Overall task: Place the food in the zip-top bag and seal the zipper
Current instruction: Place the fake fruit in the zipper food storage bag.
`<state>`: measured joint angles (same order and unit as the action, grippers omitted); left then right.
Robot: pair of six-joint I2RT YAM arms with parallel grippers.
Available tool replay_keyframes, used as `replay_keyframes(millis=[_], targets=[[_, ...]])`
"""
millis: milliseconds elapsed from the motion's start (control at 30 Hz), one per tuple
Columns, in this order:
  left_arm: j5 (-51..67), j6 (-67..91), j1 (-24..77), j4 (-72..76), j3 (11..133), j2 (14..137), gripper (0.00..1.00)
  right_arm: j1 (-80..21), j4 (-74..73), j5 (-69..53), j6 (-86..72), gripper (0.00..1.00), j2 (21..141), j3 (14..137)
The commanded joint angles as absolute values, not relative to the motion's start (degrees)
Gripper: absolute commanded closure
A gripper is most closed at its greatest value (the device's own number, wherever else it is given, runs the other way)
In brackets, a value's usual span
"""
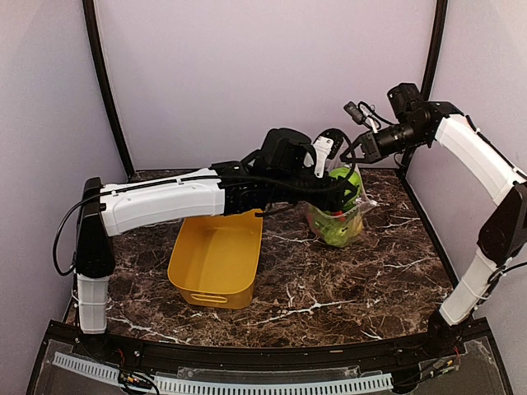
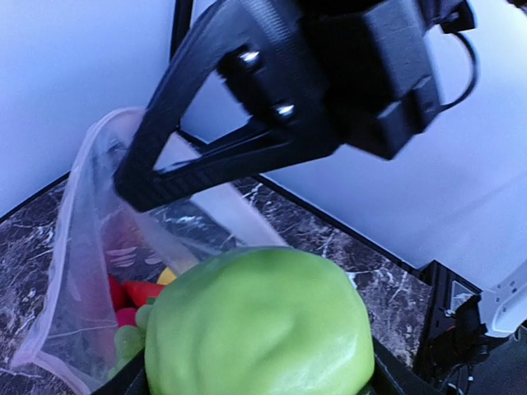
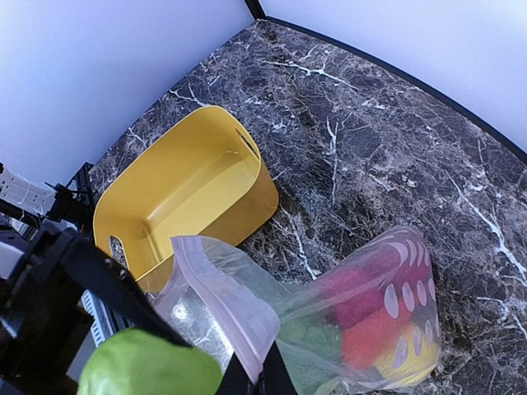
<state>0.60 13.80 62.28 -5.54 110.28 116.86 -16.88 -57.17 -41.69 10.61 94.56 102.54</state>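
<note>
My left gripper [image 1: 342,185] is shut on a green round food piece [image 2: 259,325] and holds it over the open mouth of the zip-top bag [image 1: 336,224]. The piece also shows in the right wrist view [image 3: 148,366]. My right gripper [image 3: 257,380] is shut on the bag's mouth edge at the whitish zipper [image 3: 226,288] and holds it up. It also shows in the top view [image 1: 352,156]. The clear dotted bag [image 3: 362,304] hangs to the table. It holds red food [image 3: 370,325], yellow food [image 3: 408,362] and green food [image 2: 125,341].
The yellow tub [image 1: 216,259] stands on the dark marble table [image 1: 354,288] to the left of the bag, under my left arm, and nothing shows inside it [image 3: 185,197]. Pale walls close the back and sides.
</note>
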Motion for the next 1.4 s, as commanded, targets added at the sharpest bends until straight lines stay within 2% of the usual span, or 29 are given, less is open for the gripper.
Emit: replay_keyframes(millis=[0,33,233,300,433,500,667,900,967,1067,1267,1367], targets=[[-9.00,13.90,62.24,-8.13,111.51,116.89,0.58,-17.40,-55.72,-43.89,10.37,1.00,91.46,103.21],[-9.73,13.89,62.23,-8.93,111.86,117.20,0.57,-17.39,-55.73,-44.20,10.37,1.00,91.35,103.11],[-13.43,14.60,62.08,-12.13,117.01,121.86,0.35,-17.40,-55.79,-45.85,10.11,1.00,91.23,103.27],[-13.18,14.89,62.10,-12.80,119.02,122.99,0.20,-17.36,-55.79,-45.92,10.11,1.00,91.24,103.16],[-12.70,13.42,62.13,-13.43,122.26,123.47,0.04,-17.34,-55.73,-45.35,10.62,1.00,91.54,102.46],[-13.17,12.22,62.06,-14.96,124.46,123.36,0.01,-17.21,-55.72,-45.20,10.59,1.00,91.91,102.12],[-11.79,9.01,62.19,-19.41,128.34,121.14,0.01,-16.64,-55.63,-45.94,10.46,1.00,92.52,102.68],[0.95,-1.38,63.43,-17.02,118.84,110.06,0.02,-16.52,-55.63,-46.63,10.83,1.00,92.99,102.12],[5.63,-5.85,63.50,-20.56,116.68,108.23,0.07,-16.52,-55.62,-46.44,11.19,1.00,92.68,101.59],[8.64,-13.96,63.59,-28.26,116.10,107.13,0.21,-16.58,-55.86,-46.68,11.71,1.00,92.79,101.08],[12.30,-19.39,63.98,-40.63,117.44,109.30,0.41,-17.28,-56.61,-47.37,12.32,1.00,93.63,100.59],[9.66,-21.48,65.78,-43.06,118.30,111.58,0.45,-17.93,-57.14,-47.12,12.72,1.00,94.10,100.96]])
